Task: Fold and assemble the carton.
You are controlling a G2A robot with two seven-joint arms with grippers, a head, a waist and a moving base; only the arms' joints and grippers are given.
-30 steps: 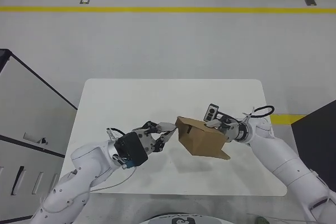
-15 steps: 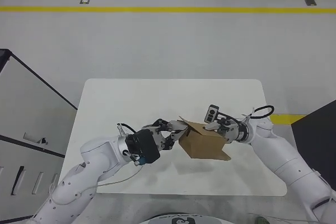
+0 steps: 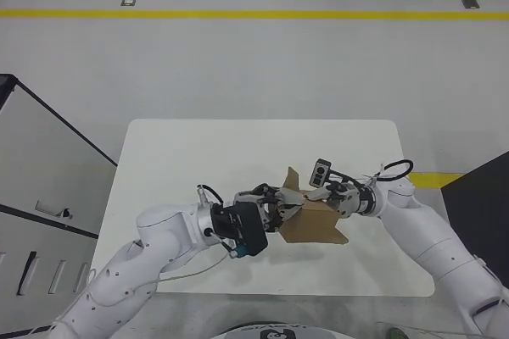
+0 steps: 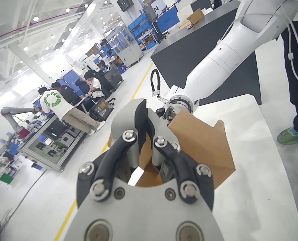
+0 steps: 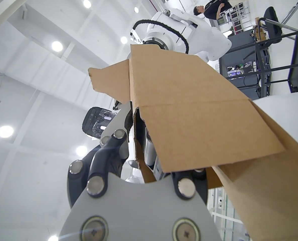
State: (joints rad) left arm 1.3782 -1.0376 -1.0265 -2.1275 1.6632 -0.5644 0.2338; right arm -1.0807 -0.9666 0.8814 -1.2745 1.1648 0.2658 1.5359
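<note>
The brown carton (image 3: pixel 316 222) is held tilted over the right half of the white table (image 3: pixel 237 152), with one flap (image 3: pixel 291 180) sticking up at its far left corner. My left gripper (image 3: pixel 278 209) is at the carton's left open end. In the left wrist view the left gripper (image 4: pixel 149 126) is shut, with nothing between its fingers. My right gripper (image 3: pixel 329 197) holds the far right top edge. In the right wrist view the right gripper (image 5: pixel 136 139) is shut on a wall of the carton (image 5: pixel 189 101).
A light grey cabinet (image 3: pixel 17 152) stands left of the table and a black bench (image 3: pixel 492 195) right of it. A person's legs (image 4: pixel 296 76) stand by the table's edge beside the right arm. The table's far and left parts are bare.
My left gripper has moved right from beside the carton to its open end. The carton has turned a little and its corner flap now stands up.
</note>
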